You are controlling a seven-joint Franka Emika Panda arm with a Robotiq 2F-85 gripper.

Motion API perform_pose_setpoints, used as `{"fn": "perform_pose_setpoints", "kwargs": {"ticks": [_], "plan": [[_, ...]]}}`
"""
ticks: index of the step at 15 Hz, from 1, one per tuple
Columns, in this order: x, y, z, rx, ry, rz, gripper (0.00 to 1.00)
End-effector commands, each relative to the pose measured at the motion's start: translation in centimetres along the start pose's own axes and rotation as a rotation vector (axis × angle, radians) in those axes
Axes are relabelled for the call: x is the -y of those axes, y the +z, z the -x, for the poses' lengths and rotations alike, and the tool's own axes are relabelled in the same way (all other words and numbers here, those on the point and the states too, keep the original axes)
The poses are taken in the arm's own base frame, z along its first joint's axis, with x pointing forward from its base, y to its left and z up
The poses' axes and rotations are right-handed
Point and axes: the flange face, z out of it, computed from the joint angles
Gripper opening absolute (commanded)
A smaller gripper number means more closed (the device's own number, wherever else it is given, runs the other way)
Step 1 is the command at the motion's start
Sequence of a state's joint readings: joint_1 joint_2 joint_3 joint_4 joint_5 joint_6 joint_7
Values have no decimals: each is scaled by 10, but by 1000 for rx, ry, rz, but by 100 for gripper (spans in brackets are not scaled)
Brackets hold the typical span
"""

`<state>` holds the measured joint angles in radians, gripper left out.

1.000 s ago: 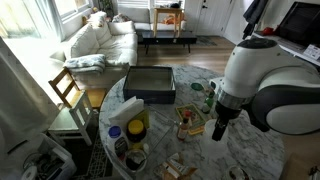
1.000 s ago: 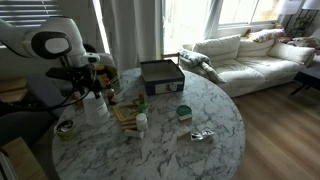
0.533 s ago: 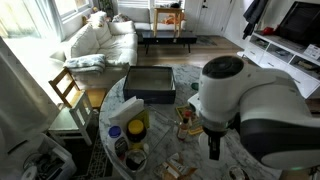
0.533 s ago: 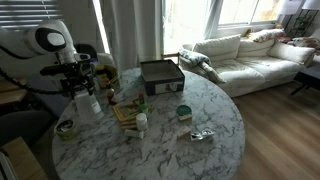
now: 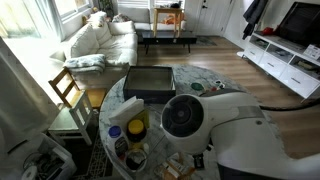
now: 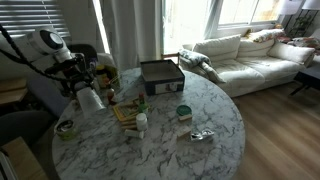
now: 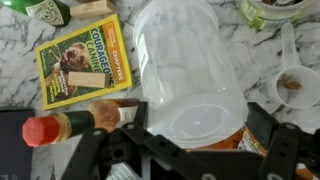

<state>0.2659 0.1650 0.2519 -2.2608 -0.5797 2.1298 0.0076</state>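
- Over the last second the arm (image 5: pixel 240 130) has swung across an exterior view. Its white body now fills the lower right, where the gripper showed before, and hides most of the gripper and the middle of the table.
- In the wrist view the gripper (image 7: pixel 197 128) comes in from the bottom edge with its jaws wide apart. One jaw stands on each side of the near end of a clear plastic jar (image 7: pixel 185 60); whether they touch its wall cannot be made out.
- The jar fills the centre of that frame, over the marble table (image 7: pixel 20 95). Its wall is cloudy and nothing shows inside.
- In an exterior view the jar (image 6: pixel 90 98) is at the left, apparently tilted, just below the gripper (image 6: pixel 80 85).
- A red-capped bottle (image 7: pixel 60 128) stands at the lower left, its body brown and its far end hidden behind a finger.
- A white scoop (image 7: pixel 292 82) at the right edge holds a brown bit.
- A green bottle (image 7: pixel 45 10) at the upper left and a green-rimmed pot (image 7: pixel 275 10) at the upper right are cut off by the top edge.
- A yellow magazine (image 7: pixel 82 60) lies left of the jar.
- The dark tray (image 6: pixel 161 75), upper centre, looks empty.
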Motion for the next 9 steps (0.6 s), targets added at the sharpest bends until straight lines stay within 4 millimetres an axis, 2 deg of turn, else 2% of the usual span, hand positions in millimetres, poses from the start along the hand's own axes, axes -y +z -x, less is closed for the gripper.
{"fn": "perform_pose_setpoints", "kwargs": {"ticks": [1, 5, 9], "plan": [[4, 14, -24, 20, -4, 39, 100], [-4, 11, -34, -3, 93, 29, 100], [-15, -2, -39, -54, 245, 61, 100]]}}
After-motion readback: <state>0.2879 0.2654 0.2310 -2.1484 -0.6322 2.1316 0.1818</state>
